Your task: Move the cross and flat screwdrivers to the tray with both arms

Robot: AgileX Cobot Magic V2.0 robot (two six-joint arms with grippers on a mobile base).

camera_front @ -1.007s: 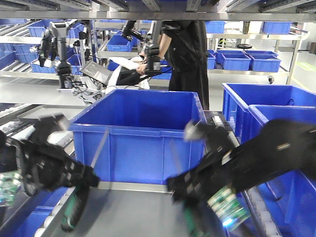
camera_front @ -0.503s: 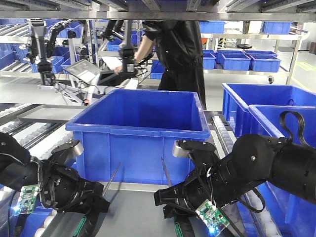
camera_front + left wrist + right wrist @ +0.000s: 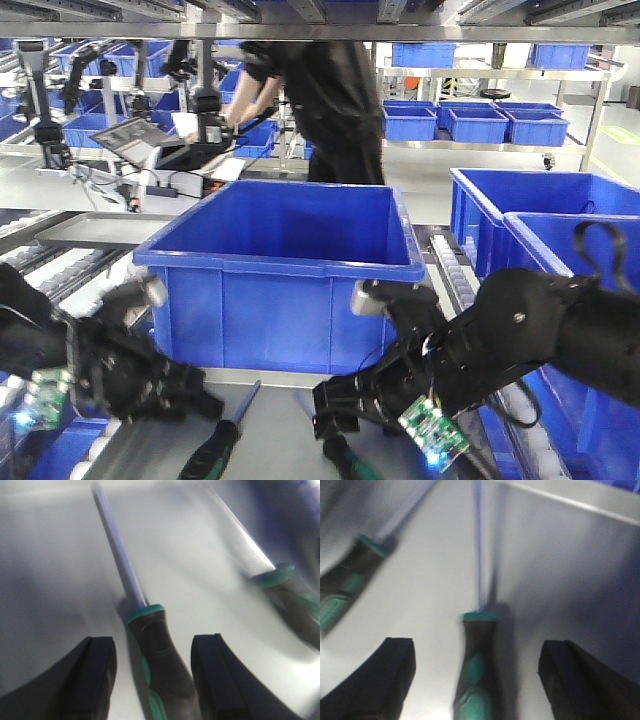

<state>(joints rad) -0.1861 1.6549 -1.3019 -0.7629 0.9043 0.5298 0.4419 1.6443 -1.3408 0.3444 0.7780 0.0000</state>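
Two screwdrivers with black-and-green handles lie on the grey tray (image 3: 280,425), shafts pointing away; I cannot tell cross from flat. The left one (image 3: 220,445) lies between my left gripper's (image 3: 195,408) open fingers, with gaps on both sides in the left wrist view (image 3: 157,650). The right one (image 3: 345,462) lies likewise between my right gripper's (image 3: 330,420) open fingers in the right wrist view (image 3: 477,670). Each wrist view also shows the other screwdriver at its edge: one in the left wrist view (image 3: 292,602) and one in the right wrist view (image 3: 345,590).
A large blue bin (image 3: 285,270) stands right behind the tray. More blue bins (image 3: 530,205) stand at the right. A person in black (image 3: 330,90) and other robot arms (image 3: 200,100) work at the back. Roller rails (image 3: 60,270) run along the left.
Both arms have lowered; the screwdrivers, held tilted upward before, now lie flat on the tray, and both grippers have opened off the handles.
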